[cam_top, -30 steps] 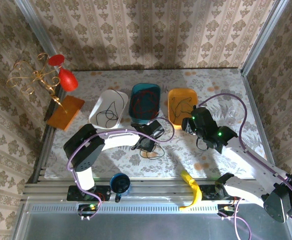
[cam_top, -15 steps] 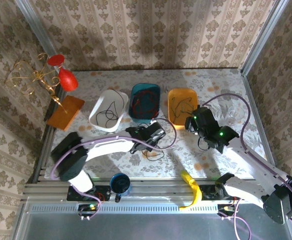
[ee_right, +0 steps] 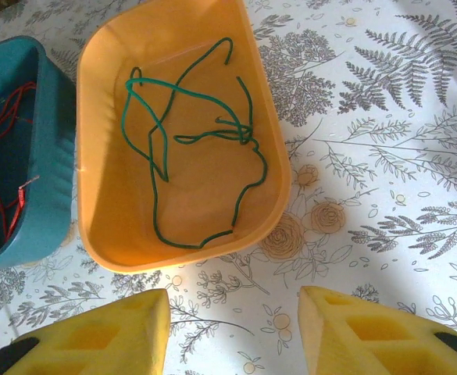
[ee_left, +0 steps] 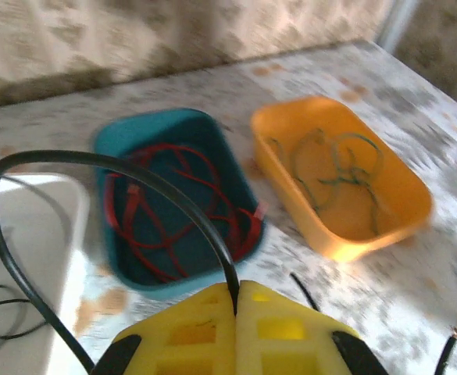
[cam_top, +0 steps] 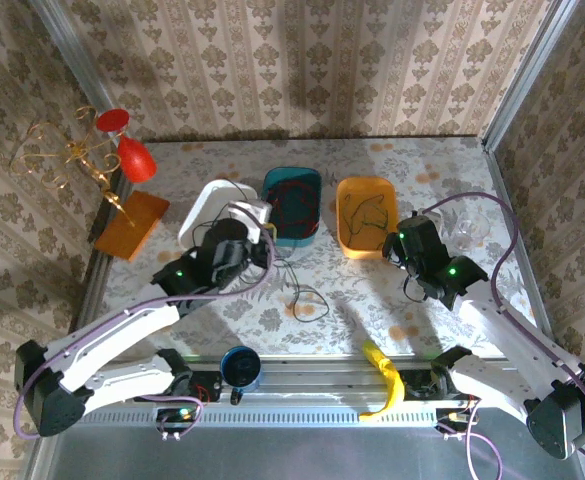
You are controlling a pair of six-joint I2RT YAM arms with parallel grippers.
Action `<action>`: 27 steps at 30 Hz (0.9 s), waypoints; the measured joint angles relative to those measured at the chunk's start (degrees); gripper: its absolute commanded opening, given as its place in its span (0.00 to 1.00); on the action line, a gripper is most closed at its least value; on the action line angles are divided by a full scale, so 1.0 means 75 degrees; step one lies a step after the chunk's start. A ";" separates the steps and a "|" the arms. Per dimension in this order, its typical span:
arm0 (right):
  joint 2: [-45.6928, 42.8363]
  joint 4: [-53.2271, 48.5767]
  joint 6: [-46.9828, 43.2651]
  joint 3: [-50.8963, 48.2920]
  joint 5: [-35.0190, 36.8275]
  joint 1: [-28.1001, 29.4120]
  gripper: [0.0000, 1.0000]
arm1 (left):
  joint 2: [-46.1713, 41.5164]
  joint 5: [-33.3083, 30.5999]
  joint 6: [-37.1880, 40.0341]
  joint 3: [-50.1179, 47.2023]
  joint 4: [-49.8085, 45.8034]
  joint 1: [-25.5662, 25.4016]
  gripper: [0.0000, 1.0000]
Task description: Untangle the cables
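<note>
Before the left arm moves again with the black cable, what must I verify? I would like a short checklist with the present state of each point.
1. Left pincer shut on the black cable: ok.
2. Black cable fully off the table: not ok, its lower part lies there.
3. White tub has free room inside: ok.
4. Red cable inside the teal tub: ok.
5. Green cable inside the orange tub: ok.
6. Right pincer open, holding nothing: ok.
</note>
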 measured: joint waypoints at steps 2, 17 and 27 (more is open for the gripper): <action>0.0003 0.0020 -0.0003 0.0000 -0.0096 0.0000 0.49 | -0.0143 0.0058 -0.0096 0.0009 -0.0207 0.0717 0.00; 0.0289 0.0393 -0.0280 0.0003 -0.1373 0.0000 0.49 | 0.3200 0.0105 -0.0571 0.0994 -0.0548 0.4132 0.00; 0.0233 0.0385 -0.0466 0.0003 -0.1405 0.0000 0.49 | 0.4838 -0.1250 0.0236 0.2366 -0.0312 0.2748 0.97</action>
